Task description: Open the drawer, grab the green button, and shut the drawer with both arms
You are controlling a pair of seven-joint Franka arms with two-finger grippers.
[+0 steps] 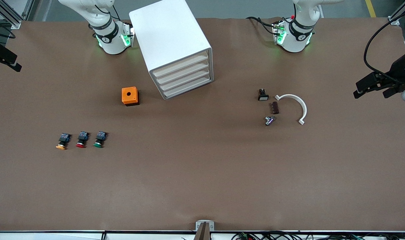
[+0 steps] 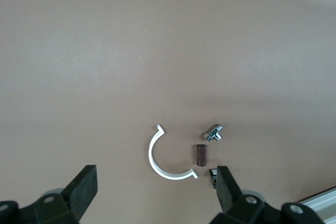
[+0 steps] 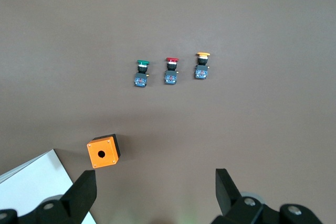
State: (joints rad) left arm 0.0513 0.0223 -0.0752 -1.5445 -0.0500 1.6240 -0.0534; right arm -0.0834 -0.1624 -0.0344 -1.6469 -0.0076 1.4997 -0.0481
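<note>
On counter, cabinet's drawer (image 1: 186,81) shut; left pincer (image 2: 157,192) and right pincer (image 3: 155,195) both apart, waiting high. Green button (image 1: 99,139) at 7 o'clock of cabinet. Next: grip drawer front.

1. Beside the cabinet (image 1: 176,46), the right arm (image 1: 104,23) is glossy white with a black band at its joint and a small black mark on the shell.
2. Its base (image 1: 114,41) glows green at both sides.
3. The left arm (image 1: 302,20), farther from the cabinet, has the same white shell, black band and green-lit base (image 1: 292,38), with black cables and a red tip beside it.
4. Both grippers, left gripper (image 2: 155,192) and right gripper (image 3: 155,195), are matt black with blocky fingers (image 2: 81,187) and round screw heads.
</note>
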